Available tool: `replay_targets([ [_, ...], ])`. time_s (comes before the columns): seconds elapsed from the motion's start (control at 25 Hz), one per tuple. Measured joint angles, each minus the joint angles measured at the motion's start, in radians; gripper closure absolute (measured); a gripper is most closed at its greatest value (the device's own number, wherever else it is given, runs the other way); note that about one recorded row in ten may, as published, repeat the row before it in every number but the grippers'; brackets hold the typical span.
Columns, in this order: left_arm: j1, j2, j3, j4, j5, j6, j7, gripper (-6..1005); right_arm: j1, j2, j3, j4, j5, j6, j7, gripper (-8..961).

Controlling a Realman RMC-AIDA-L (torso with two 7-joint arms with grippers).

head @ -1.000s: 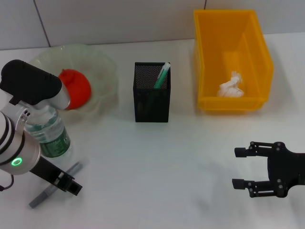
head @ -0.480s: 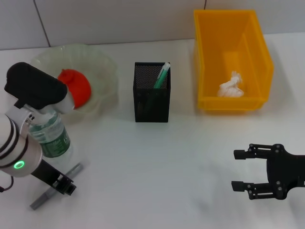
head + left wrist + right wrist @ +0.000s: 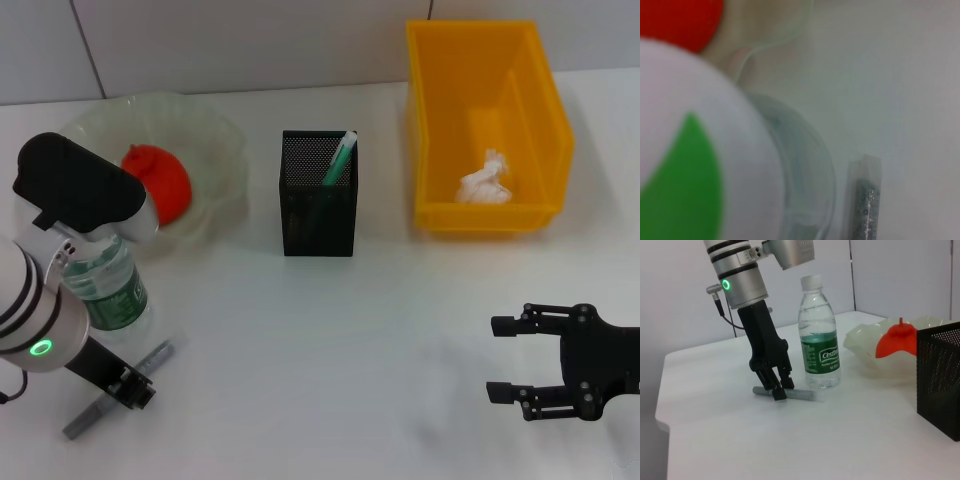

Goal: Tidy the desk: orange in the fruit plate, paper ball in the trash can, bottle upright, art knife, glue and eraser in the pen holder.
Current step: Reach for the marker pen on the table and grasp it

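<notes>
white counter point(image 3: 330, 330) under a pale tiled wall.

change vs 1.0 s ago: left arm has shifted a little toward the robot; its hand point(image 3: 133, 388) now sits lower in the head view, nearer the near end of the grey knife point(image 3: 118, 388). right hand point(image 3: 508, 358) moved very slightly, fingers spread as before. nothing else moved.

left hand: right wrist view shows its fingers point(image 3: 775, 386) pointing down, tips at the knife point(image 3: 790, 393) lying flat on the counter point(image 3: 790, 440). cannot tell whether the tips are closed on it or only touching.

right hand: released, nothing between the fingers, hovering at the near right of the counter, well apart from all items.

bottle point(image 3: 100, 285): upright, clear, green label, white cap point(image 3: 811, 281); just beside the knife, partly hidden by the left arm in the head view.

orange point(image 3: 158, 185): red-orange, pointed top, lying in the plate point(image 3: 215, 140) at far left.

paper ball point(image 3: 487, 180): crumpled white, inside the bin point(image 3: 490, 60) at far right.

holder point(image 3: 318, 195): black mesh, upright, between plate and bin, a green pen-like item point(image 3: 340, 158) leaning inside.

left wrist view: blurred bottle cap point(image 3: 690, 150), knife tip point(image 3: 864, 200), edge of orange point(image 3: 680, 20).
</notes>
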Motion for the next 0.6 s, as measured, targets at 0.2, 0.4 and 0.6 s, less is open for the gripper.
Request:
replay_targets([
  [0.2, -0.002, 0.000, 0.009, 0.000, -0.001, -0.004, 0.000, 628, 0.000, 0.000, 0.000, 0.000, 0.000, 0.000, 0.000, 181],
  [0.4, -0.006, 0.001, 0.009, -0.003, -0.005, -0.005, 0.003, 693, 0.000, 0.000, 0.004, -0.001, -0.008, -0.001, 0.000, 181],
  [0.6, -0.020, 0.002, 0.007, -0.027, -0.015, -0.007, 0.009, 823, 0.001, 0.000, 0.004, 0.000, -0.011, 0.001, -0.001, 182],
])
